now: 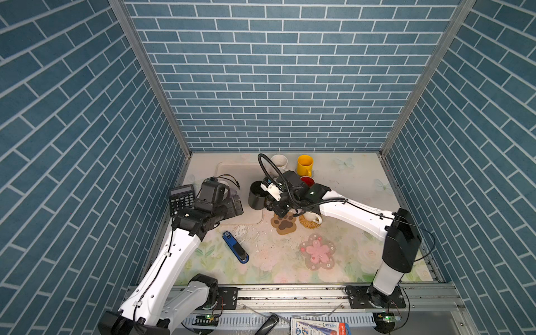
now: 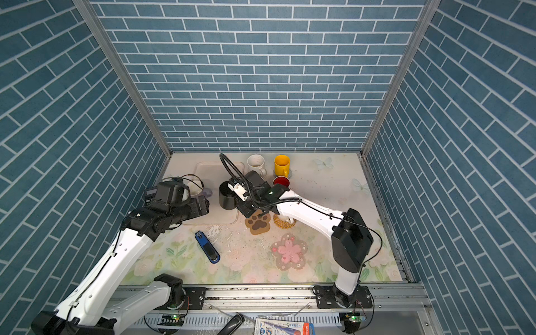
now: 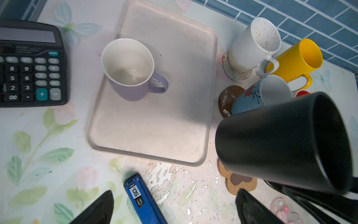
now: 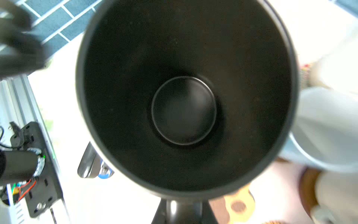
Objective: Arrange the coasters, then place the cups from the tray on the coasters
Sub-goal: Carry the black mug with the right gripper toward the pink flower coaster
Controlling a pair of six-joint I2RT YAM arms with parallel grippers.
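Raised well above the table, right pincer (image 4: 184, 209) grips the black mug (image 1: 256, 198); left pincer (image 3: 174, 195) hovers wide open, empty.

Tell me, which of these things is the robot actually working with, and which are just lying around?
Job: tray, lavender mug, black mug held by right tool, yellow mug, speckled mug, paw coaster, pink flower coaster, rattan coaster.
Lying about: black calculator, blue stapler.
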